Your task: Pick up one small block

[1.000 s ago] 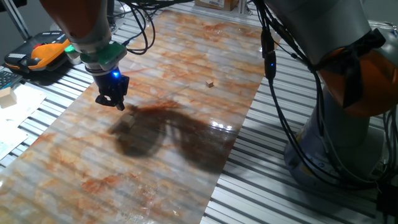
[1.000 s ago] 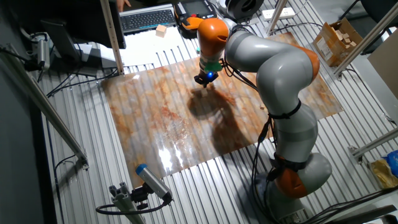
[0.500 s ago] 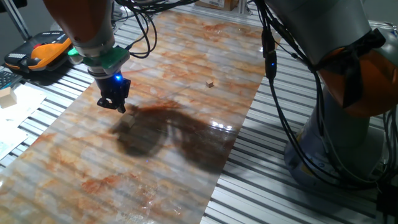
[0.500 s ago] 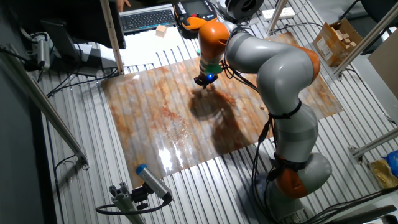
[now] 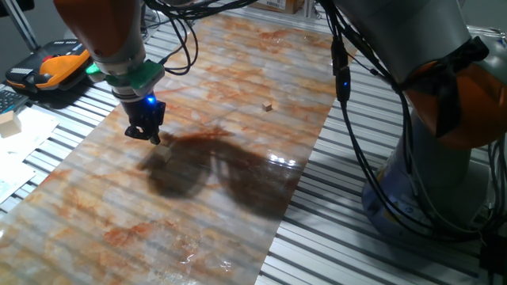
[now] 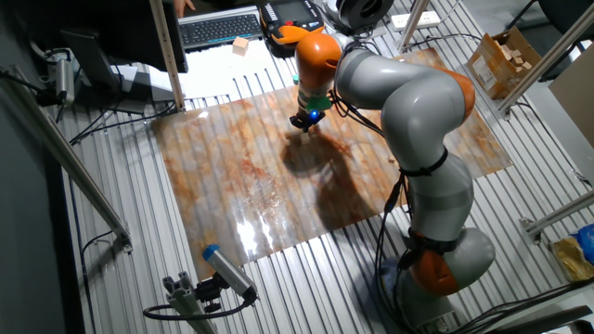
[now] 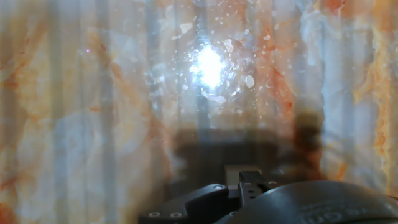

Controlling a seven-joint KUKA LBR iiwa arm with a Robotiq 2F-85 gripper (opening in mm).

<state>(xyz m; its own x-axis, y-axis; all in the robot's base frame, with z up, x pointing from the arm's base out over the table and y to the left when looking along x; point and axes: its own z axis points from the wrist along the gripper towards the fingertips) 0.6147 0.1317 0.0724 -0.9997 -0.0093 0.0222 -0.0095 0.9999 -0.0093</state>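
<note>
Worktop [image 5: 238, 206]: slatted metal under a glossy marbled orange-white sheet [image 6: 232, 186]. Claw [image 5: 146, 133] hangs low over the sheet's left part in one fixed view, blue light lit above its fingers, dark shadow spreading to its right. Jaws look drawn together; cannot tell if anything sits between them. A small tan cube [image 5: 268, 104] lies on the sheet, well apart from the claw; cannot tell if it is the small block. Hand view: sheet, glare, claw housing, a small pale block by the fingertip.
</note>
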